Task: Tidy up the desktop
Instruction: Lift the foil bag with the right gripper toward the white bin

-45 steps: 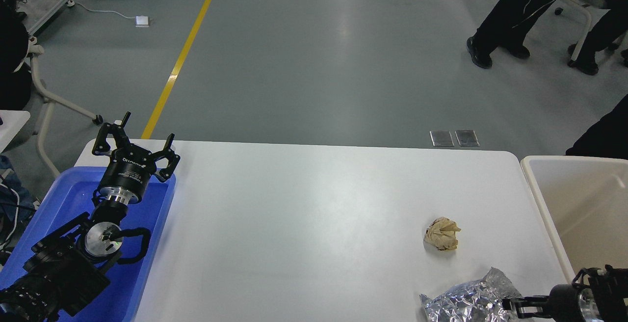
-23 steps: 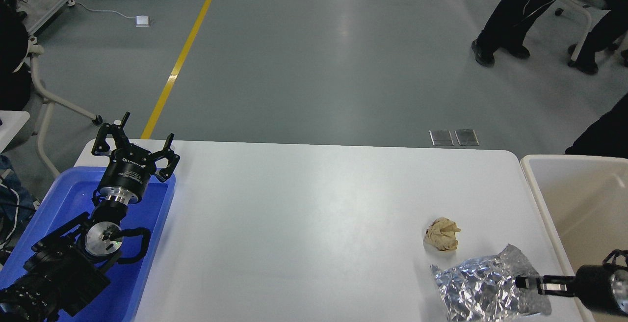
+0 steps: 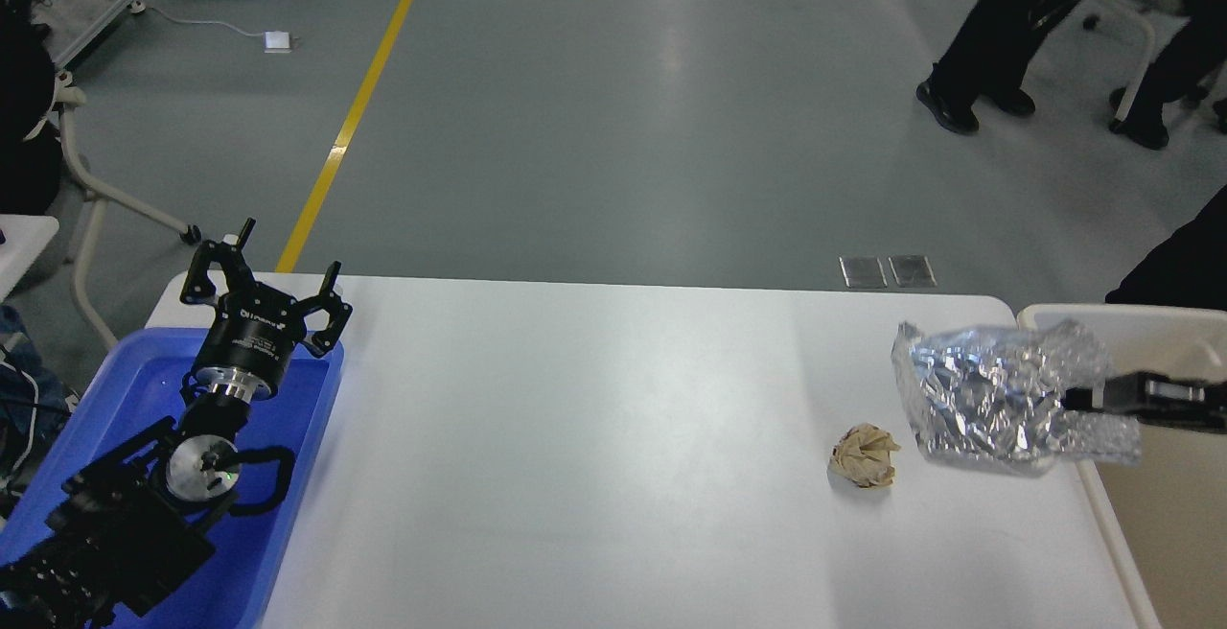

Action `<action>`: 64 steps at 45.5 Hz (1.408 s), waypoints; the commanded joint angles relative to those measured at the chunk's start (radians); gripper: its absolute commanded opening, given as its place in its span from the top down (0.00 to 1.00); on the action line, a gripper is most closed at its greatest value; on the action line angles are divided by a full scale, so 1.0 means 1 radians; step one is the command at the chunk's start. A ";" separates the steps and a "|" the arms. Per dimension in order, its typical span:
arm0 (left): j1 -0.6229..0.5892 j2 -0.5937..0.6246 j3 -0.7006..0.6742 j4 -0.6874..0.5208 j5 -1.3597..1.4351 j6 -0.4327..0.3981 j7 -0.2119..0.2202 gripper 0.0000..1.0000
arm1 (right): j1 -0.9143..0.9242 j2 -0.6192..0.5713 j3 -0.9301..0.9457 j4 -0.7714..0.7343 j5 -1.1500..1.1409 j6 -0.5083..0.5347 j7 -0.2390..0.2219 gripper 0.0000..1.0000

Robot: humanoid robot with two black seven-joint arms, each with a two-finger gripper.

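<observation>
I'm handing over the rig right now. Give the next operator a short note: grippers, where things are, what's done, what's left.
Right gripper: shut on the foil bag, held up over the desktop's right edge, next to the beige bin.
Left gripper: open, empty, hovering over the blue tray.
Paper ball: on the desktop, just left of the bag.
Done: bag picked up.
Left: drop the bag, probably into the bin, then clear the paper ball.
</observation>
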 commanded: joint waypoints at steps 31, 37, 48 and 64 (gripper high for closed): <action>0.000 0.000 0.000 0.000 0.001 0.000 0.000 0.00 | 0.301 -0.008 -0.015 -0.298 0.104 0.253 -0.010 1.00; 0.000 0.000 0.000 0.000 0.000 0.000 0.000 0.00 | 0.293 0.082 -0.017 -0.519 0.104 0.253 -0.010 1.00; 0.000 0.000 0.000 0.000 0.000 0.000 0.000 0.00 | 0.287 0.358 -0.099 -1.051 0.129 0.228 -0.011 1.00; 0.000 0.000 0.000 0.000 0.000 0.000 0.000 0.00 | 0.189 0.493 -0.334 -1.270 0.382 0.119 -0.100 1.00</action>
